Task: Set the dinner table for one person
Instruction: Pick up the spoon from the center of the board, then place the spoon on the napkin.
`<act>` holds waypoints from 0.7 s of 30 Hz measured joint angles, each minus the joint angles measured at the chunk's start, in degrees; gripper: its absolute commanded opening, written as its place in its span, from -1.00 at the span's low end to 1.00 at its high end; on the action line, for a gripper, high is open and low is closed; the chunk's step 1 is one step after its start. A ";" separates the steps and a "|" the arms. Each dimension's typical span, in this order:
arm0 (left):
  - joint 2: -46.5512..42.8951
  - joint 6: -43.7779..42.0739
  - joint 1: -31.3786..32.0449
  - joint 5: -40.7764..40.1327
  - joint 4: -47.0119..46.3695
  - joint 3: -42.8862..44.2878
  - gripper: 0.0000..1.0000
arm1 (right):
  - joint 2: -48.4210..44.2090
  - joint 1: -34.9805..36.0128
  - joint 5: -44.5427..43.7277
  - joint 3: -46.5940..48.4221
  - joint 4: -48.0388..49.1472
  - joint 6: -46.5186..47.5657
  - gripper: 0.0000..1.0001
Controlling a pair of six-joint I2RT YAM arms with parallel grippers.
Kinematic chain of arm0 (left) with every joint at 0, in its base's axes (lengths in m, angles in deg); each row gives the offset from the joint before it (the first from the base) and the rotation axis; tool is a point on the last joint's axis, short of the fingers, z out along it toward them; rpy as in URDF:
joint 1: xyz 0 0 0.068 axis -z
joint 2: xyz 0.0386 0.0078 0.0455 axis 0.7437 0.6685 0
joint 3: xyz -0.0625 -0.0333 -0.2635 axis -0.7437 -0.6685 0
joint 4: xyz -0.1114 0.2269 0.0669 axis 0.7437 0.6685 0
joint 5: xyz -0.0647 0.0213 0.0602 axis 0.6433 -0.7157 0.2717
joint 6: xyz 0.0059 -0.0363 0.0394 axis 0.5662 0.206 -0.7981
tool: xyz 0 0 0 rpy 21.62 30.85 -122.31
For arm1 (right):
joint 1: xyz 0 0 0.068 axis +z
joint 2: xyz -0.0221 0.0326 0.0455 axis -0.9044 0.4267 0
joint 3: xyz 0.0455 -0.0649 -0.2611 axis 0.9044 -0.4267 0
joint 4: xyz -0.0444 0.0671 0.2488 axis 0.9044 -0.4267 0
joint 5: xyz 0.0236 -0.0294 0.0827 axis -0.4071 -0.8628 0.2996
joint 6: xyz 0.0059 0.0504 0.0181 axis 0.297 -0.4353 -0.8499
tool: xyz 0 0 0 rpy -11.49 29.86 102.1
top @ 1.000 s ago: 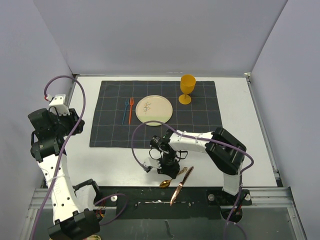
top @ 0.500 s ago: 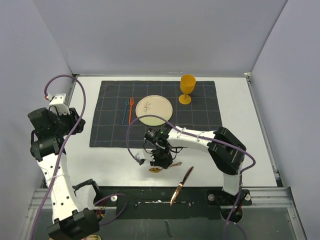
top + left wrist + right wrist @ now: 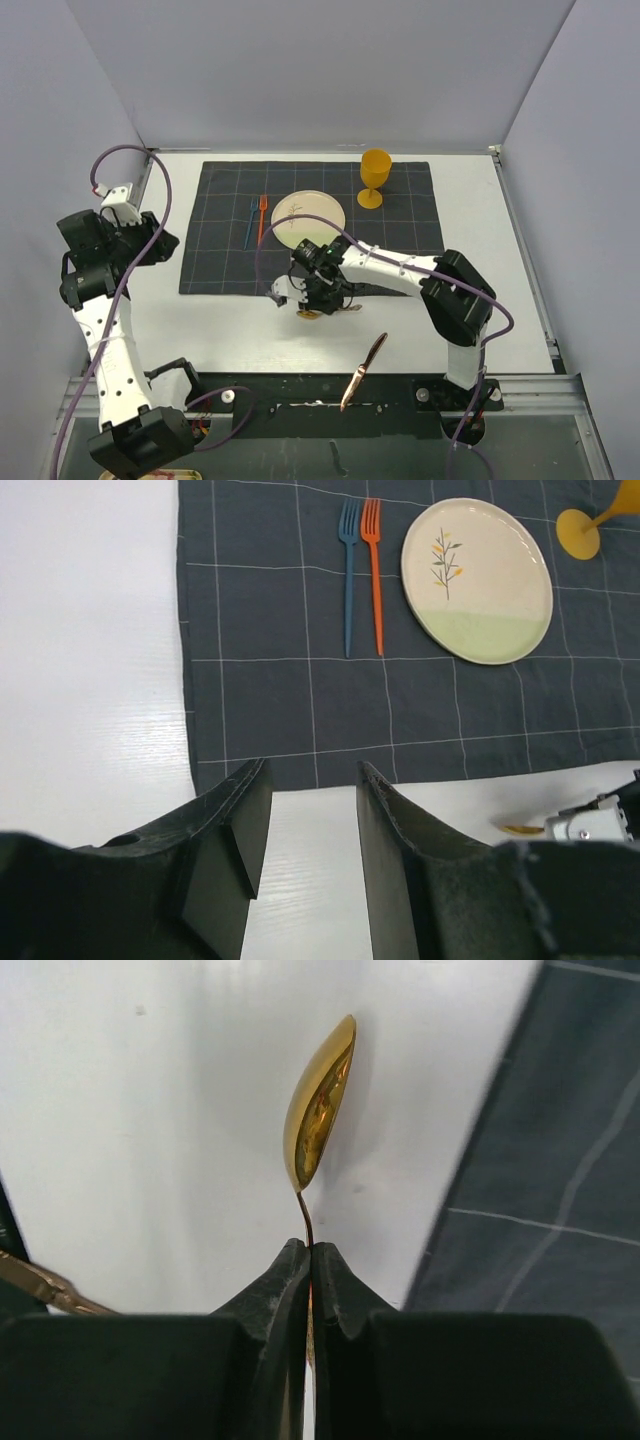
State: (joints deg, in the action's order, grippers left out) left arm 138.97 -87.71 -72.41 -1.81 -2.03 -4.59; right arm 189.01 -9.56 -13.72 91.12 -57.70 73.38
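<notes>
This is a robot lab test cell: plain lilac-grey walls (image 3: pixel 300 70) box in a white counter (image 3: pixel 220 330), and a left arm (image 3: pixel 105 340) and right arm (image 3: pixel 390 275) trailing purple cables (image 3: pixel 166 205) are bolted by a metal rail (image 3: pixel 400 381) at the frame's bottom.

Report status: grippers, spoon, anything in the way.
Right gripper shut on gold spoon, over the dinner table beside the cloth. Left gripper open, empty. Knife lies apart by the front edge, not in the way.

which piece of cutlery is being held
The gold spoon, its handle pinched in the right hand; the knife lies free on the table, the blue fork and orange fork on the cloth.
</notes>
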 measured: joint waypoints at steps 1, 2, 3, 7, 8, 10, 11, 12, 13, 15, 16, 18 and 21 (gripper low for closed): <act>0.39 0.42 0.00 0.48 -0.02 0.00 -0.26 | -0.11 -0.72 -0.74 0.55 0.85 -0.22 -1.00; 0.72 0.74 0.00 1.03 -0.11 0.00 -0.27 | -0.26 -1.20 -1.20 0.90 1.46 -0.44 -1.00; 0.96 1.14 0.00 1.60 -0.22 0.00 -0.28 | -0.39 -1.79 -1.84 1.38 2.19 -0.66 -1.00; 1.66 3.15 0.00 4.17 -1.25 0.04 -0.31 | -2.19 -3.58 -4.68 2.56 5.46 -1.51 -1.00; 1.88 3.65 0.00 4.70 -1.46 0.11 -0.32 | -2.62 -3.85 -5.33 2.78 5.97 -1.70 -1.00; 2.47 5.01 0.02 6.08 -2.25 0.20 -0.32 | -3.65 -4.33 -7.04 3.34 7.54 -2.10 -1.00; 2.84 5.55 0.02 6.78 -2.64 0.22 -0.32 | -4.15 -4.55 -7.91 3.54 8.57 -2.29 -1.00; 3.52 6.49 0.02 8.04 -3.04 0.22 -0.34 | -4.55 -4.61 -8.87 3.82 9.33 -2.45 -1.00; 4.22 7.10 0.04 9.25 -3.32 0.22 -0.38 | -4.92 -4.72 -9.88 4.00 10.23 -2.62 -1.00; 6.51 8.81 0.26 12.46 -3.76 0.26 -0.46 | -5.46 -4.98 -11.47 4.09 11.80 -2.95 -1.00; 7.72 9.62 0.44 13.75 -3.87 0.26 -0.48 | -5.81 -5.20 -12.50 4.09 12.72 -3.06 -1.00; 9.64 10.25 1.44 15.54 -3.87 0.26 -0.49 | -6.38 -5.55 -13.99 4.09 14.21 -3.17 -1.00; 11.78 11.02 4.96 17.64 -3.78 0.26 -0.49 | -7.78 -6.36 -15.98 4.07 17.09 -3.17 -1.00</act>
State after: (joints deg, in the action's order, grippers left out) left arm 150.75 -76.69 -67.45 15.83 -5.81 -4.33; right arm 181.23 -15.92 -29.70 95.19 -40.61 70.21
